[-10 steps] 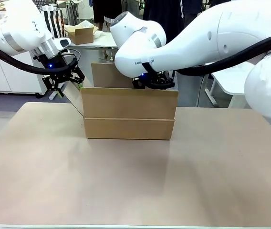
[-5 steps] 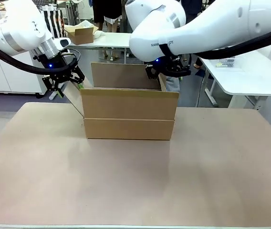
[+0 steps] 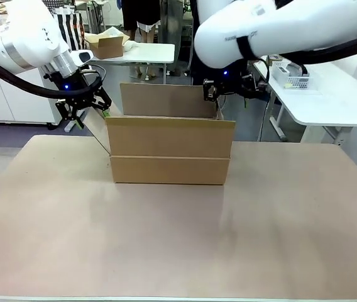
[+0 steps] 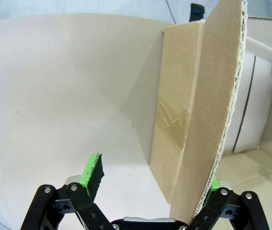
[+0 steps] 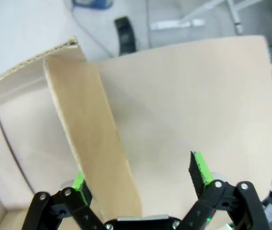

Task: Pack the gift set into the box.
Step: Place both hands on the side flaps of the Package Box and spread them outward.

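While the gift set has yet to go in, the left gripper (image 3: 89,118) stands at the left end of the box (image 3: 169,148), its green pads spread apart on either side of the upright left flap (image 4: 212,96), one pad close against the flap's inner face and the other well clear of it. Behind it, on a white table at the back, a smaller cardboard box (image 3: 106,45) holds white paper. The brown carton sits midway across the back edge of the table (image 3: 166,251) with its flaps raised, and the stretch of floor and walls seen from the left wrist is bare cardboard, so packing appears not to have begun; spreading the flaps looks like the step in hand. At the right end, the right gripper (image 5: 138,175) hovers with its fingers wide, the right flap (image 5: 93,139) just beside one pad and not pinched.
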Action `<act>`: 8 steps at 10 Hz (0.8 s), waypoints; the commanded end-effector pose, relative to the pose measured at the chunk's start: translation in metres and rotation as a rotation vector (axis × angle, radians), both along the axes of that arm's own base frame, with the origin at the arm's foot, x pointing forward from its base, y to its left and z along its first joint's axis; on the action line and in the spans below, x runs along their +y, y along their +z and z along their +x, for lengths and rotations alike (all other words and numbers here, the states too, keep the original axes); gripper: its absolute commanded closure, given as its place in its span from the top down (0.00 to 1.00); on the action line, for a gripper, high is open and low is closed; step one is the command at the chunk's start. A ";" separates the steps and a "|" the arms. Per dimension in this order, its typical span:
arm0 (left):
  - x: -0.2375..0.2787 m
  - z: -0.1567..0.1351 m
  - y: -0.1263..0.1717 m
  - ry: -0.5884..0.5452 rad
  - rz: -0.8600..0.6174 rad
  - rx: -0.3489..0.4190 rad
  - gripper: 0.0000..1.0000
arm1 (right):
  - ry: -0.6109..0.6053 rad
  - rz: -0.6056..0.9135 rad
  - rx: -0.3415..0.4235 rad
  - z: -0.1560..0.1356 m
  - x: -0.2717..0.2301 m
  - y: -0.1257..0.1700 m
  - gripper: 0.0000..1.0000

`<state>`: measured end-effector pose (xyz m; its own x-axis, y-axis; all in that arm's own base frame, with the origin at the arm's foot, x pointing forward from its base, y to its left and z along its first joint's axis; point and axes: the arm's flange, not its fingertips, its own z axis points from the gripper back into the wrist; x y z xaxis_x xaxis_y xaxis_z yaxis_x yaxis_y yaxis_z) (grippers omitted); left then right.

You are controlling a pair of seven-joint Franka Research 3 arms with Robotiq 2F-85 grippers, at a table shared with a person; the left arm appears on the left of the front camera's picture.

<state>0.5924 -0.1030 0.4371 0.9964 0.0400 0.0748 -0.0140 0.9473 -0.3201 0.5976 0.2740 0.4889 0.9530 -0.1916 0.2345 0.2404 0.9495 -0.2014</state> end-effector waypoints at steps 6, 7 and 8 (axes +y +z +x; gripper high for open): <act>0.000 -0.002 0.000 0.012 0.013 0.004 1.00 | 0.155 0.284 0.158 -0.025 -0.091 -0.013 1.00; 0.000 -0.002 0.000 0.012 0.013 0.004 1.00 | 0.232 0.369 0.153 -0.025 -0.102 -0.015 1.00; 0.000 -0.002 0.000 0.012 0.013 0.004 1.00 | 0.287 0.452 0.179 -0.023 -0.116 -0.025 1.00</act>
<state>0.5924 -0.1030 0.4372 0.9964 0.0400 0.0750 -0.0139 0.9473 -0.3201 0.5853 0.1784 0.4743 0.9983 -0.0457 0.0374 0.0414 0.9933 0.1079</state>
